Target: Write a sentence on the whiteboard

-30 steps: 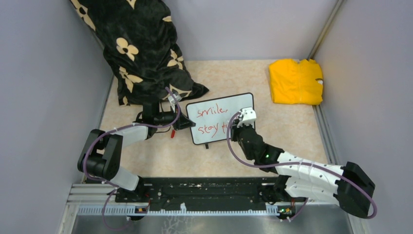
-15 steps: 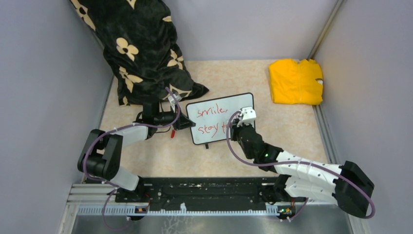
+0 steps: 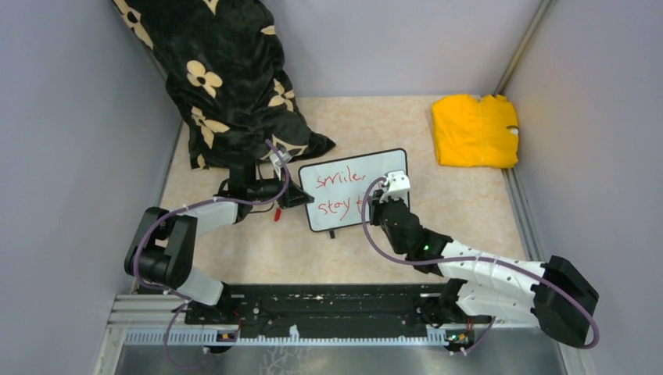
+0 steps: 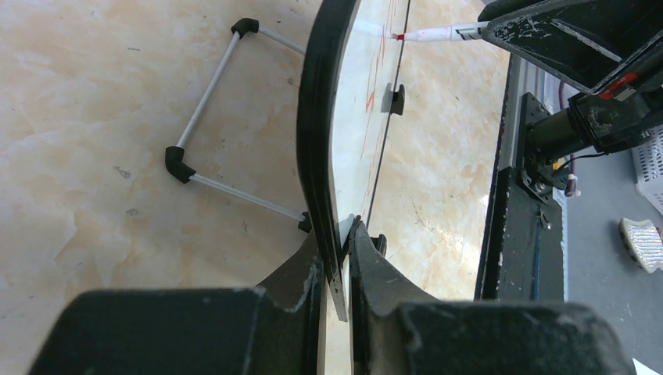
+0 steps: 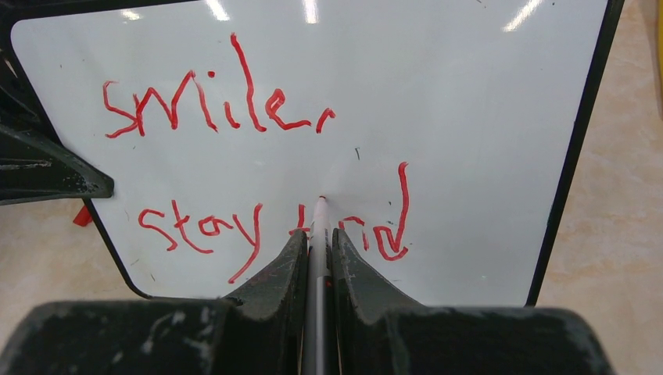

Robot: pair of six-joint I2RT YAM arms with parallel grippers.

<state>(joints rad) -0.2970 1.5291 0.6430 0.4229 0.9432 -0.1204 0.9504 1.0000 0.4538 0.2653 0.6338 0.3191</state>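
The whiteboard point(image 3: 352, 195) lies mid-table, white with a thin black frame; it fills the right wrist view point(image 5: 469, 94) and shows edge-on in the left wrist view point(image 4: 320, 117). The sentence point(image 5: 234, 109) is red, "smile," over "stay kind" point(image 3: 338, 187). My left gripper point(image 4: 338, 250) is shut on the board's left edge point(image 3: 301, 197). My right gripper point(image 5: 319, 242) is shut on a white marker point(image 5: 319, 226), its tip against the board at the word "kind". In the top view the right gripper point(image 3: 383, 205) hides the end of the second line.
A black cloth with cream flowers point(image 3: 227, 86) hangs at the back left. A yellow folded cloth point(image 3: 474, 130) lies at the back right. A red cap point(image 3: 275, 215) lies beside the left gripper. The board's wire stand point(image 4: 227, 117) rests on the beige tabletop. Grey walls enclose the table.
The right arm has shifted slightly; the marker stays on the board. The left arm and the board have not moved.
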